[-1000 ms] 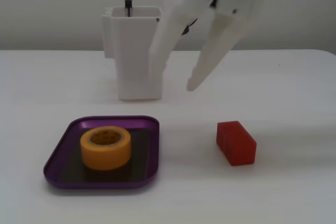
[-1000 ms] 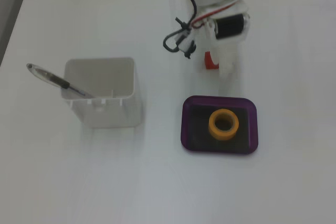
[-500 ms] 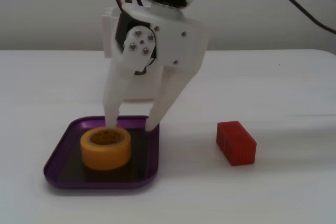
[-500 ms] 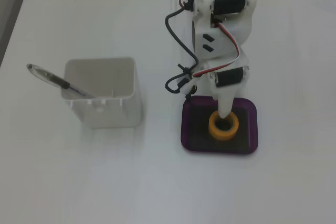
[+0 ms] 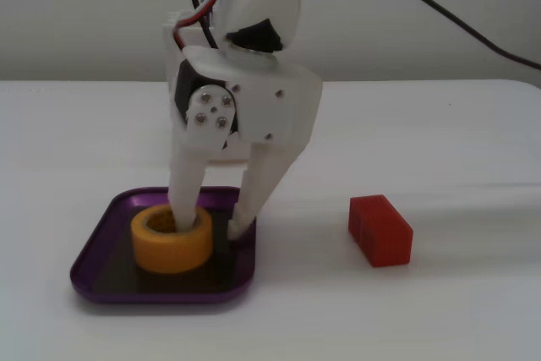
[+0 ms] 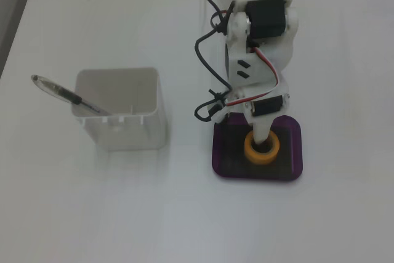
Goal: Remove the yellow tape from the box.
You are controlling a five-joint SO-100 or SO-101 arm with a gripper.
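Pictured on a white table (image 5: pixel 473 310): a white robot arm (image 5: pixel 254 99) reaching down into a shallow purple tray (image 5: pixel 93 268). Inside the tray, on its dark floor, a roll of yellow tape (image 5: pixel 172 243), lying flat with the hole facing up. Jaws (image 5: pixel 207 224) spread open and straddling one side of the roll: one white finger (image 5: pixel 186 183) dipped into the hole, the other (image 5: pixel 258 188) down outside the ring, its tip at the tray floor just beside the roll. Not possible to tell whether either finger presses on the tape wall. To the right in the low front view, well apart from the tray, a small red ribbed block (image 5: pixel 380 230) resting on the table.

Seen from above in the other fixed view: the same tray (image 6: pixel 292 170) with the yellow ring (image 6: pixel 261 149) near its middle, the arm (image 6: pixel 258 47) coming in from the top edge, red, white and black wires (image 6: pixel 212 90) looping along it. Off to the left there, well clear of the tray, a tall white square tub (image 6: pixel 123 130) with a dark pen (image 6: pixel 64 93) leaning out over its rim.
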